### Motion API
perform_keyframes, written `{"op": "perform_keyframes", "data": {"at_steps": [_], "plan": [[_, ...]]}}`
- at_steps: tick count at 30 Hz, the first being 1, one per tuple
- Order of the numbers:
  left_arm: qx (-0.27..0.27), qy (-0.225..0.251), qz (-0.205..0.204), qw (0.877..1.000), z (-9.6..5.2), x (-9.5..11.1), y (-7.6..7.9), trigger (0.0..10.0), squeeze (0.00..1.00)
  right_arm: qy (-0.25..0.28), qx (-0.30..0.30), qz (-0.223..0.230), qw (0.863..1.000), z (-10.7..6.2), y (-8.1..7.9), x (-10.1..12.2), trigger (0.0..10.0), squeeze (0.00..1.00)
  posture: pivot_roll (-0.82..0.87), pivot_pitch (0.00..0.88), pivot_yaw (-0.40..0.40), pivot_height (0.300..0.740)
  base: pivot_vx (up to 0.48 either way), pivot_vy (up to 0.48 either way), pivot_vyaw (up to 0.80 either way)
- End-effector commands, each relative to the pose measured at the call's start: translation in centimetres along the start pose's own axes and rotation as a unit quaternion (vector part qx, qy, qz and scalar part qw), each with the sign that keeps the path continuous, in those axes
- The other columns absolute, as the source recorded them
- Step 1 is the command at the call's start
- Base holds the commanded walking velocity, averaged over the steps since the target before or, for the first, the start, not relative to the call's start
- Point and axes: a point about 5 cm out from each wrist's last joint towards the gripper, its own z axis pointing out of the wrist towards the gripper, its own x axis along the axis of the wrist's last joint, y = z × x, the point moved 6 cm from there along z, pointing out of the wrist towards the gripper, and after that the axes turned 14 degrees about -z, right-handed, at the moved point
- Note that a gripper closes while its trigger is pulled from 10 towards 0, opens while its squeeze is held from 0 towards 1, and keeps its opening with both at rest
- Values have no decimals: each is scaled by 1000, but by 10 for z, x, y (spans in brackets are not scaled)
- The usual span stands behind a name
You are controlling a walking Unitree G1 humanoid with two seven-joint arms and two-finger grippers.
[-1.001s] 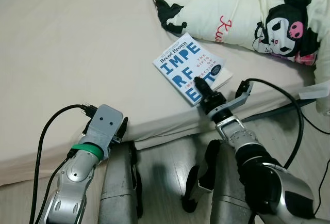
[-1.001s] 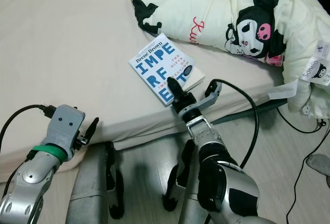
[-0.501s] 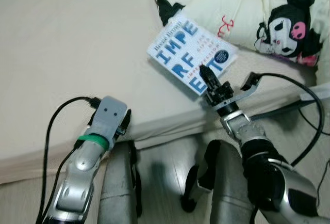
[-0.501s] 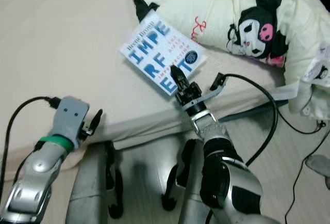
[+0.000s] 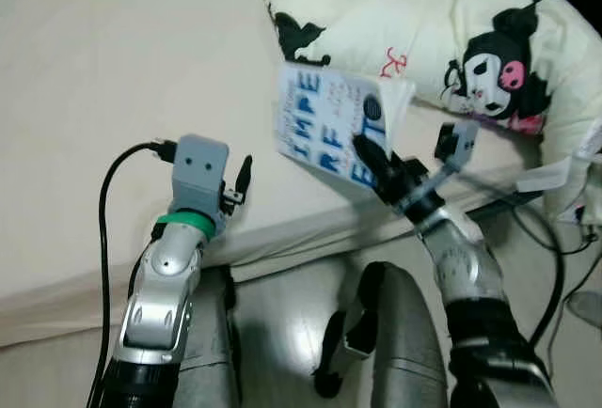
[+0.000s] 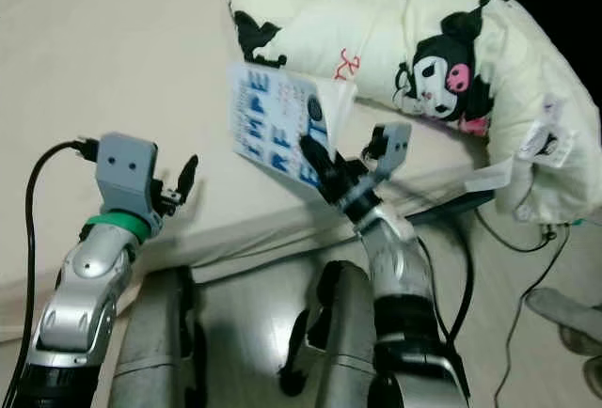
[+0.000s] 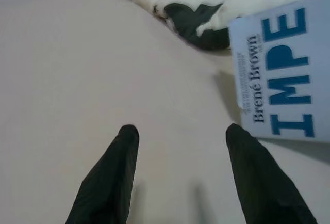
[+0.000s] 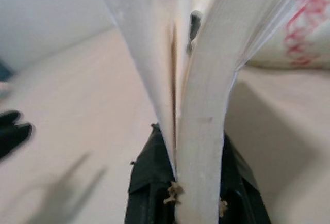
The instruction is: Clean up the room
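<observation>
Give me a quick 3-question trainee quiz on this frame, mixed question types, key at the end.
1. True or false: the book lies flat on the bed.
2. Which gripper holds the book? A) left B) right C) neither
3. Fill in: the left gripper has its fingers ___ above the sheet.

Key:
1. False. It is lifted and tilted, with pages fanning in the right wrist view.
2. B. The right gripper is clamped on its lower edge, in front of the cartoon-print quilt.
3. Open, holding nothing.
</observation>
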Motion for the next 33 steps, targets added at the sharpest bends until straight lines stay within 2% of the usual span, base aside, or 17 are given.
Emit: {"op": "perform_keyframes", "data": {"at_steps": [1,2,4,5,7,9,10,11,12,21,24,33], "plan": [[4,-5,-11,1000,-1,-2,-1,10000,0,10,-16,-35,999,-4,5,8,10000,0,40,108,-16,560,0,0,0],[4,2,-18,1000,1,1,1,10000,0,8,-29,-56,998,-10,7,8,10000,0,35,101,-18,560,0,0,0],[4,2,-18,1000,1,1,1,10000,0,8,-29,-56,998,-10,7,8,10000,0,35,101,-18,560,0,0,0],[-3,10,-24,1000,5,4,6,10000,0,13,-41,-96,994,-11,7,16,10000,0,3,64,-23,560,0,0,0],[-3,10,-24,1000,5,4,6,10000,0,13,-41,-96,994,-11,7,16,10000,0,3,64,-23,560,0,0,0],[-17,17,-30,999,11,4,19,10000,0,29,-64,-167,983,-8,10,32,10000,0,-1,40,-28,565,0,0,0],[-17,17,-30,999,11,4,19,10000,0,29,-64,-167,983,-8,10,32,10000,0,-1,40,-28,565,0,0,0],[-22,20,-34,999,13,5,24,10000,0,33,-75,-197,977,-5,11,38,10000,0,1,32,-31,570,0,0,0],[-24,22,-36,999,14,6,27,10000,0,35,-82,-207,974,-3,12,41,10000,0,2,28,-33,575,0,0,0],[-23,23,-40,999,17,5,30,10000,0,34,-87,-221,971,0,11,41,10000,0,3,20,-41,600,0,0,0],[-24,13,-34,999,18,-3,33,10000,0,31,-91,-222,970,-1,11,39,10000,0,-1,19,-38,615,0,0,0],[-26,9,-32,999,24,-7,35,10000,0,25,-105,-229,967,-4,13,36,10000,0,-2,17,-34,640,0,0,0]]}}
